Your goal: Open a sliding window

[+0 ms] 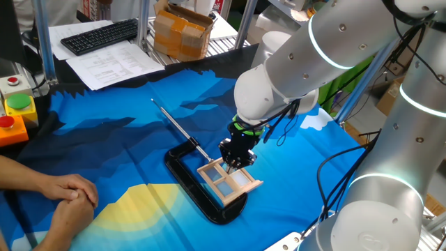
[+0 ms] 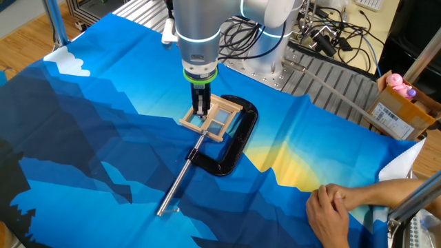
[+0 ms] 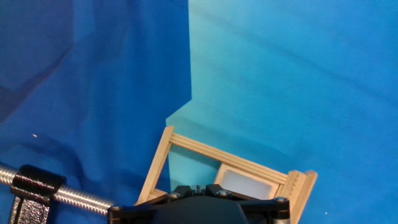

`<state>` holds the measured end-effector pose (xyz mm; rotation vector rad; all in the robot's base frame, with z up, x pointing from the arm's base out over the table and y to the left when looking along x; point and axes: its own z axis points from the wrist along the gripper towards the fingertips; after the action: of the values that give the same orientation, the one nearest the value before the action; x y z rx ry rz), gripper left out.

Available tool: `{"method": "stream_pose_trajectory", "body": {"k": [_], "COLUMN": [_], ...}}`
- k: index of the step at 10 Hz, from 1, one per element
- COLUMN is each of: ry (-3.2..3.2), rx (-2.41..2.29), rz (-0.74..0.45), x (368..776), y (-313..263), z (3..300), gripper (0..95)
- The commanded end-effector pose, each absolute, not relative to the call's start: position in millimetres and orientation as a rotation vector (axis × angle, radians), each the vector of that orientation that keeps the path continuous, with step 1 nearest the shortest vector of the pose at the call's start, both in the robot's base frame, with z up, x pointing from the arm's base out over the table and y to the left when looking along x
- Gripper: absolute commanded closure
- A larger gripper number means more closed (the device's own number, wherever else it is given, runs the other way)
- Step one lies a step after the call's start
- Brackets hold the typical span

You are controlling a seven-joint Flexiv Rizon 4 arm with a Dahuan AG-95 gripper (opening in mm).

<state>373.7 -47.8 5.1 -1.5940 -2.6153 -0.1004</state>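
Note:
The sliding window is a small light wood frame with pale bluish panes. It lies flat on the blue cloth, held in the mouth of a black C-shaped clamp. My gripper points straight down with its tips on the window's far part. The jaws stand together with no gap that I can see. In the other fixed view the gripper stands on the window's left half. In the hand view the fingertips meet over the wood frame, beside one pale pane.
The clamp's metal rod runs up-left from the window. A person's folded hands rest at the cloth's left front edge. A button box, a keyboard and a cardboard box stand behind the cloth.

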Motion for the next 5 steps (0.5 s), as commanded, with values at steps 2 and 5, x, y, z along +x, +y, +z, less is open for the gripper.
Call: {"method": "stream_pose_trajectory", "body": {"k": [2,5], "ry": [-2.567,-2.602], "rx": [-1.568,-1.395], "rz": [-0.221,-0.347], "x": [379,379], "y": [-50,-58], "z": [23,54], "gripper": [95.0,95.0]}}
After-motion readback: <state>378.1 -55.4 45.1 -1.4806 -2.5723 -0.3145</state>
